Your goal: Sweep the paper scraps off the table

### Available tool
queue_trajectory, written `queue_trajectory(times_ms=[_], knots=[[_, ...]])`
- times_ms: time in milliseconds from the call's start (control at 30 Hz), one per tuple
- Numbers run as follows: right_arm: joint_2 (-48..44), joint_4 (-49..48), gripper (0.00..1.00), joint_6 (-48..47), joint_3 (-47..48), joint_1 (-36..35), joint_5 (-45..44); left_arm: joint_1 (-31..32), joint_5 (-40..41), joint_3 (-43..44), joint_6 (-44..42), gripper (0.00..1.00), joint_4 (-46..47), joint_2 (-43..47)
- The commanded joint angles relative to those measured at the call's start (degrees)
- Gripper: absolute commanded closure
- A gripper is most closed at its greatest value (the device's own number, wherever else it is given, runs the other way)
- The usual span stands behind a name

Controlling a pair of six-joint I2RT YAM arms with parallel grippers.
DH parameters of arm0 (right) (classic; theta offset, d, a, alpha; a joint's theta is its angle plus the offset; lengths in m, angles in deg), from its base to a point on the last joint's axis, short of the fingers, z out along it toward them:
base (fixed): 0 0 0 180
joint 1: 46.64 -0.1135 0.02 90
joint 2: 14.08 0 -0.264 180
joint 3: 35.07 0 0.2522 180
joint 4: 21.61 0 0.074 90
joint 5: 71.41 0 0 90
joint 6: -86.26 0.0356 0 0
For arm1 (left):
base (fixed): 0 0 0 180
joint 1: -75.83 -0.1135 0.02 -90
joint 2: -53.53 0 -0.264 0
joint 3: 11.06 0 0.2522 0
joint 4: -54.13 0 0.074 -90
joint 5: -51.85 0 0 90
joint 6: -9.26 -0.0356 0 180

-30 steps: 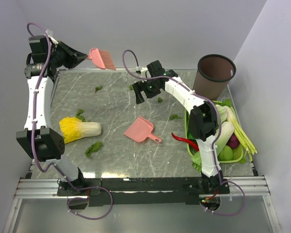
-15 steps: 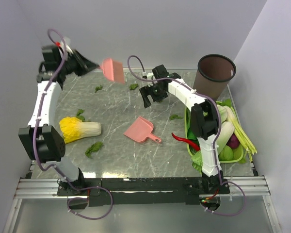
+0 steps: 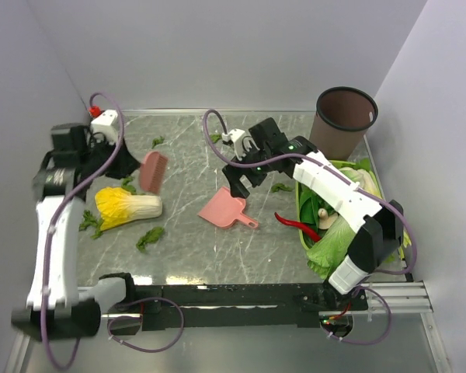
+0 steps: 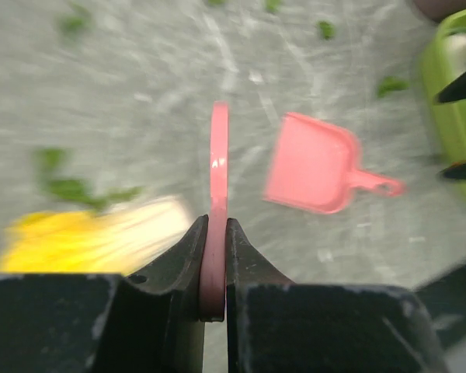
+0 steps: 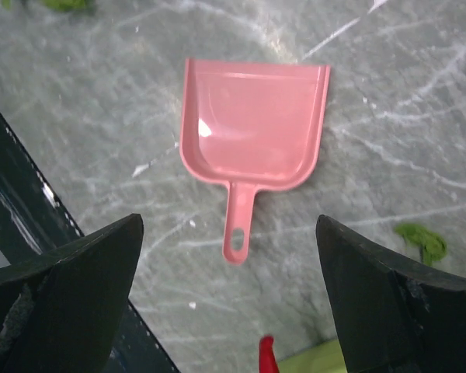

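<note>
**Dustpan to Be Grasped While the Brush Is Held Ready**

The step in hand is judged to be the taking up of the pink dustpan (image 5: 252,148). It lies flat on the table (image 3: 186,249) directly below the right fingers (image 5: 85,272). These fingers are spread wide, with nothing between them. The pan's handle points back toward the gap between them, and its mouth faces away.

For a sound grasp, the fingers should be lowered straight over the thin handle and closed across its width, close to the pan body. The front lip can then be pressed to the table. Because the handle lies low and flat, a slanted approach is judged likely to push it away. A red chilli (image 3: 295,224) lies just behind the handle's end and should be left untouched.

The left fingers (image 4: 182,256) are clamped on a pink brush (image 3: 151,171), which is held edge-on and juts out ahead of them. Its bristles do not touch the table, though the left wrist view is blurred.

The paper scraps (image 3: 149,237) are scattered over the table. Some lie by the yellow cabbage (image 3: 128,206) to the left of the left fingers. Others lie beyond the brush tip, and one lies just right of the right fingers. None is seen in the pan.

The right arm is stretched across the table with its wrist turned downward. The left arm is raised high and bent, with its forearm directed inward.
</note>
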Motion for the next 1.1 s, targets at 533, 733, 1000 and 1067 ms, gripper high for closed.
queue_trajectory(times_ms=[533,733,1000,1067], knots=[[-7.43,1.58,0.0,-3.28,-4.81,0.85,2.32,-4.38,57.96,-9.38,-31.91,0.99,-8.09,10.15],[-7.96,1.84,0.0,-3.29,-7.27,0.68,3.46,-7.81,57.88,-14.74,-37.8,0.99,0.61,5.32],[-5.94,2.72,0.0,-3.9,-4.82,0.24,2.93,-16.51,45.86,-18.35,-45.7,0.99,6.35,-2.23],[-5.15,2.72,0.0,-3.55,-3.94,0.06,3.28,-17.04,43.4,-18.87,-45.71,0.99,6.96,-3.38]])
